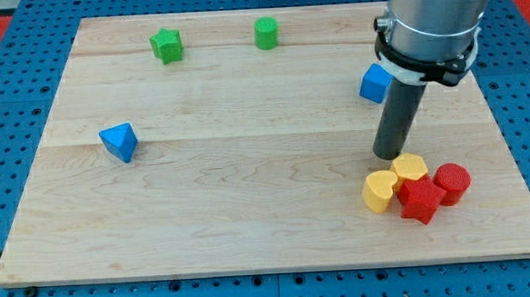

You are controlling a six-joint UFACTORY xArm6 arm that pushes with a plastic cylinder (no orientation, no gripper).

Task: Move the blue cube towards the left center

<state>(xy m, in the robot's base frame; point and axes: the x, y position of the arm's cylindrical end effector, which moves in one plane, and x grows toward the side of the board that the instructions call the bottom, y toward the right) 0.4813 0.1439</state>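
The blue cube (374, 83) lies on the wooden board (248, 168) at the view's upper right, partly hidden by the arm's rod. My tip (391, 155) rests on the board just below and slightly right of the cube, and just above a cluster of yellow and red blocks. A blue triangular block (119, 142) lies at the view's left center.
A green star-shaped block (166, 45) and a green cylinder (266, 33) sit near the top edge. At the lower right lie a yellow heart-shaped block (379, 192), a yellow block (410, 168), a red star-shaped block (420, 200) and a red cylinder (451, 182).
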